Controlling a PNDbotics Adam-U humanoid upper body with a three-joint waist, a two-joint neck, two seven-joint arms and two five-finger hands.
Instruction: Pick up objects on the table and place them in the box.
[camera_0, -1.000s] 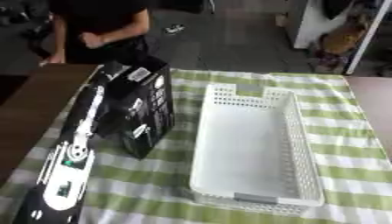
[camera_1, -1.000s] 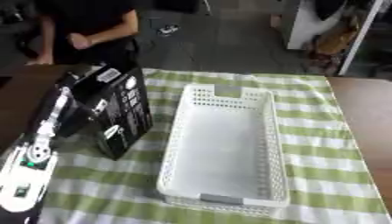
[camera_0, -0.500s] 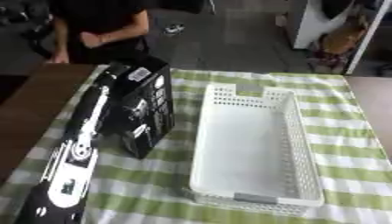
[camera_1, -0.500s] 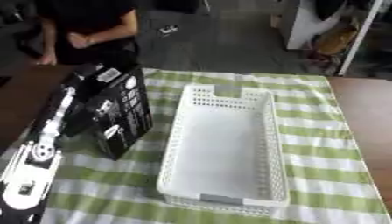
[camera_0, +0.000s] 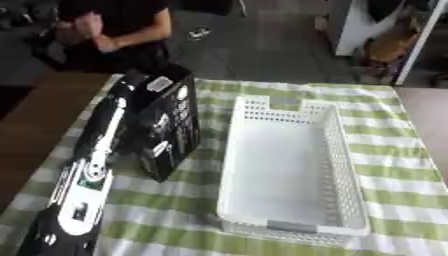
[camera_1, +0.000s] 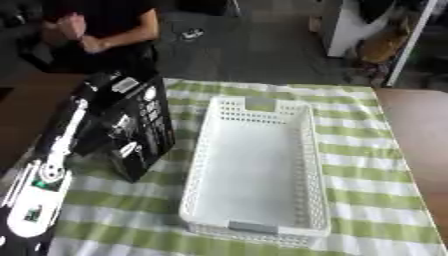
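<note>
A tall black box (camera_0: 171, 125) with white print stands on the striped cloth, just left of the white perforated basket (camera_0: 348, 165). The basket has nothing in it. My left arm comes in from the lower left and runs up along the box's left side. My left hand (camera_0: 129, 85) is about halfway up the box's left side, against it. The hand is dark and merges with the box, so its grip is hidden. My right hand shows in neither view.
A green-and-white striped cloth (camera_0: 394, 200) covers the table. Bare brown tabletop (camera_0: 35, 125) shows at the left and at the far right edge (camera_1: 420, 130). Beyond the table's far edge is dark floor with a white cabinet (camera_0: 359, 25).
The box, the basket and my left arm keep their places. Only the person behind the table has raised a hand.
</note>
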